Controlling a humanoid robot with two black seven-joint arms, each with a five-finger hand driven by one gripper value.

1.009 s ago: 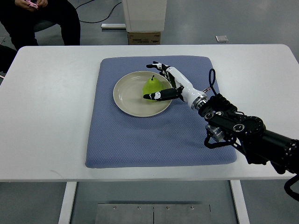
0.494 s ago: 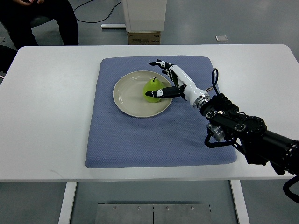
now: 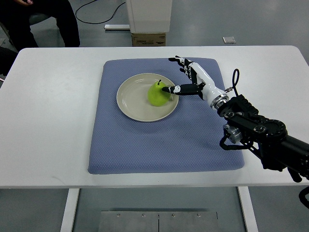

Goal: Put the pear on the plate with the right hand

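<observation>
Resting pear [image 3: 157, 94] on plate [image 3: 130, 99], mat [image 3: 145, 140] beneath

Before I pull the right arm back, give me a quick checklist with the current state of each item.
1. Pear on the plate: ok, it sits on the right part, stem up.
2. Right hand released: ok, fingers spread and holding nothing; the thumb tip is at the pear's right edge, contact cannot tell.
3. Pear stable: cannot tell from one frame.
4. Plate on the blue mat: ok, fully on it.
5. Retreat path to the right: ok, only bare mat and table under the arm.
6. Person at the far left corner: ok, away from the arm.
</observation>
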